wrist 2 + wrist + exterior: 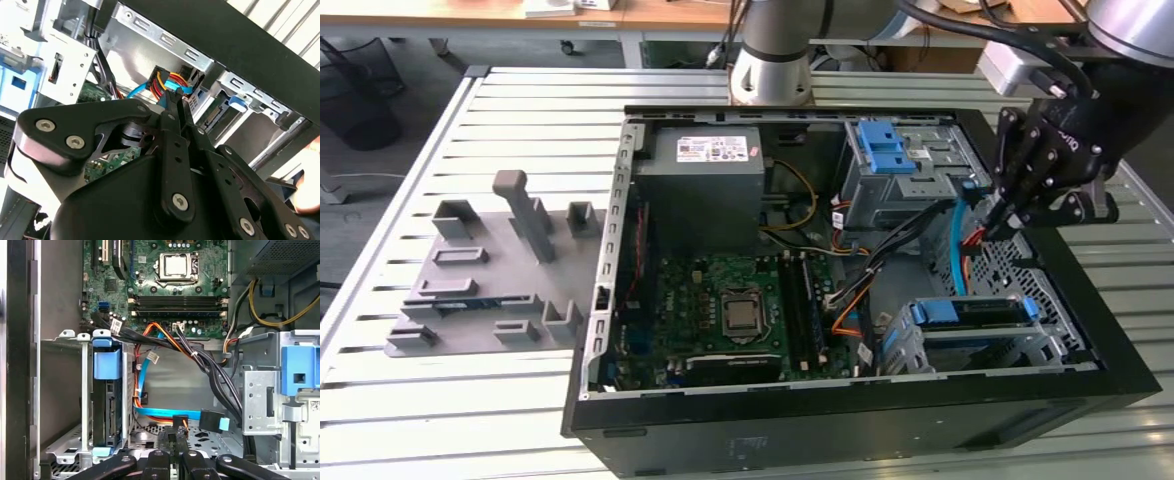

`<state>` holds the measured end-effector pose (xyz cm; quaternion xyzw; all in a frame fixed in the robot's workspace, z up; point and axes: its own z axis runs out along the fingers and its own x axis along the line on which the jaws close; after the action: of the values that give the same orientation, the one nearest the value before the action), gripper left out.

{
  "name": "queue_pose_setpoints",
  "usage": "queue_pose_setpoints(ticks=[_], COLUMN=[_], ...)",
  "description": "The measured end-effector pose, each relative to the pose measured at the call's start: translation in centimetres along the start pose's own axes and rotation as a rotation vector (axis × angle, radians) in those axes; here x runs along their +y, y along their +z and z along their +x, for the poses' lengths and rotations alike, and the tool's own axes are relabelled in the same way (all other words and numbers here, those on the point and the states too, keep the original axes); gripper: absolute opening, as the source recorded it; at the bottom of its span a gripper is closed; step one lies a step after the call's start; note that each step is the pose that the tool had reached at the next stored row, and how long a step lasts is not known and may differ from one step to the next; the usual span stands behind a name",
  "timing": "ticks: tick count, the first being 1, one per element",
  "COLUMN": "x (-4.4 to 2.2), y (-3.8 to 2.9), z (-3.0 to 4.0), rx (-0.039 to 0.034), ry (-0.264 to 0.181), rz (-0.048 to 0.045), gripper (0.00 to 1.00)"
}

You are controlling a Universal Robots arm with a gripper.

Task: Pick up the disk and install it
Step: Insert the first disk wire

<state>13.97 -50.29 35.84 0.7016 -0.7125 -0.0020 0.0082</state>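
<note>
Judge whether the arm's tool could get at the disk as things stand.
Probably not: the tool looks shut on a cable plug, so it has no free grip. The disk sits upright inside its metal cage, with only its edge exposed.

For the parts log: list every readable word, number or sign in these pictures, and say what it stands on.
Only the name Robotiq, on the gripper, can be read.
Power supply sticker: print too small to read.
Drive cage label: too blurred to read.
Motherboard markings: too small to read.
</note>
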Motion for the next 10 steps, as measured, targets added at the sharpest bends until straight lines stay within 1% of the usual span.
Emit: queue_pose_setpoints(ticks=[2, 8, 10], x=[0.03, 0.3, 0.31], y=[0.2, 1.21, 1.43], z=[0.55, 1.96, 2.23], rx=[-0.0002, -0.0002, 0.0001], ry=[0.0, 0.0, 0.0], rz=[0.0, -0.0001, 0.0], gripper=[0.16, 0.16, 0.16])
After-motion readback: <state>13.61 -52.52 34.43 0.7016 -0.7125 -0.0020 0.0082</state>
